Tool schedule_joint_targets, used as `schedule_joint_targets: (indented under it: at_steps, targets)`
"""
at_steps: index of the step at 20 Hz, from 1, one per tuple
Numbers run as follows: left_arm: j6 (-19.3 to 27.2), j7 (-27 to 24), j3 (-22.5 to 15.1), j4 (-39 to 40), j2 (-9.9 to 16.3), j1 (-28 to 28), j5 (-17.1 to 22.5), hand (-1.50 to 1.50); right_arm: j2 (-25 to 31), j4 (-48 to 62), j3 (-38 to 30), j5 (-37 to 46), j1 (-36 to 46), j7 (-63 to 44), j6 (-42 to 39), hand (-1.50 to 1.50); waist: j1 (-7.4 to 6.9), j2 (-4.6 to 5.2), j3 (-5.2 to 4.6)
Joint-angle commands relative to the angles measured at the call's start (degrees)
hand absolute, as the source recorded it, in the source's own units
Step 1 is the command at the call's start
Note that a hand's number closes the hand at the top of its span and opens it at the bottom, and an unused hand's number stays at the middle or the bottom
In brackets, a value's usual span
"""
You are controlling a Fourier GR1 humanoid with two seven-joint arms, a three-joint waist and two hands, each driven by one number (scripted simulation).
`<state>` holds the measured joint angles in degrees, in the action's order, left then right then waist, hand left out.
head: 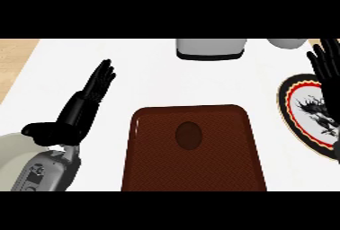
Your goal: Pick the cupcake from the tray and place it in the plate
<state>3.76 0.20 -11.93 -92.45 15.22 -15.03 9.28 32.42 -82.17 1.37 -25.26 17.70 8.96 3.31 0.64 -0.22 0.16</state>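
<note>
While nothing is held yet, resting at the view's left with straight fingers pressed together and pointing up: left hand (90, 101), just beside the tray's left edge, touching nothing. At the right edge, right hand (327, 63), fingers straight and slightly spread, above the plate (299, 114), part of the palm out of view. Between the two, brown tray (192, 170) on the white counter (166, 76); near its middle, a dark oval, presumably the cupcake (189, 134), seen from above. By the far edge, a grey appliance (211, 48). Judged the opening step: reach not begun. Next, probably: lowering a hand over the cupcake, curling fingers round it, then across right to the plate
</note>
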Motion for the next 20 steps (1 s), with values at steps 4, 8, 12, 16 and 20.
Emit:
schedule_joint_targets:
  at_steps: [4, 8, 12, 16, 20]
  targets:
    - [1.57, -0.27, 2.09, 4.77, 2.1, 5.17, -2.36, 0.0, -14.16, -3.34, 17.83, 6.36, 2.76, -9.94, 6.63, 1.5, -4.9, 0.7, -0.43]
    - [1.99, 1.13, 2.46, 8.46, 2.48, 6.87, -2.59, 0.0, -5.64, -1.24, 22.75, 27.25, 8.23, -9.09, 15.22, 1.5, -5.37, 0.2, -1.27]
    - [1.18, -3.77, 4.8, 10.02, 3.34, 12.43, -1.56, 0.0, -28.92, 3.24, 32.13, 32.72, 2.2, -5.6, 32.91, -1.5, -3.54, 0.35, -0.33]
    - [0.38, -5.83, 6.95, 14.72, 3.34, 9.99, -1.45, 0.0, -32.08, 7.06, 41.38, 38.69, 1.25, -3.23, 42.92, -1.5, -1.49, 0.36, -0.22]
    - [-0.61, -7.4, 8.01, 14.17, 3.38, 12.44, -0.77, 0.0, -32.29, 9.71, 41.99, 46.35, -4.58, -4.16, 48.15, -1.5, -0.66, 0.16, -0.2]
